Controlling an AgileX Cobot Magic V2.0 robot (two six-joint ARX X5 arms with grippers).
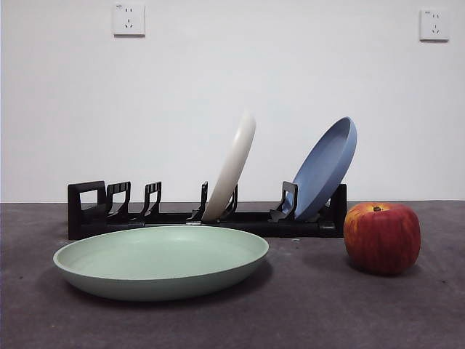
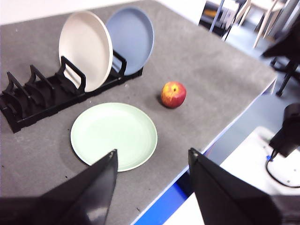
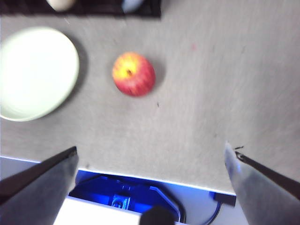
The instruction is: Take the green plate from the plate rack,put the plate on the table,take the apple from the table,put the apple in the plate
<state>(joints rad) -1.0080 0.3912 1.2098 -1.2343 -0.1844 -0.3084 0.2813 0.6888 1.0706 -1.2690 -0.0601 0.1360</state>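
The green plate (image 1: pixel 161 260) (image 2: pixel 114 135) (image 3: pixel 33 71) lies flat and empty on the table (image 1: pixel 305 305), just in front of the plate rack (image 1: pixel 203 214) (image 2: pixel 56 89). The red apple (image 1: pixel 382 237) (image 2: pixel 173 94) (image 3: pixel 133 73) rests on the table to the plate's right, apart from it. My left gripper (image 2: pixel 152 159) is open, high above the table's near edge beside the plate, holding nothing. My right gripper (image 3: pixel 152 157) is open too, high over the table's edge with the apple ahead of it. Neither arm shows in the front view.
A cream-white plate (image 1: pixel 232 166) (image 2: pixel 85 49) and a blue plate (image 1: pixel 327 166) (image 2: pixel 131 37) lean in the rack's slots. The table's edge (image 2: pixel 225 133) runs close to the apple. Chair legs (image 2: pixel 234 18) stand beyond the far corner.
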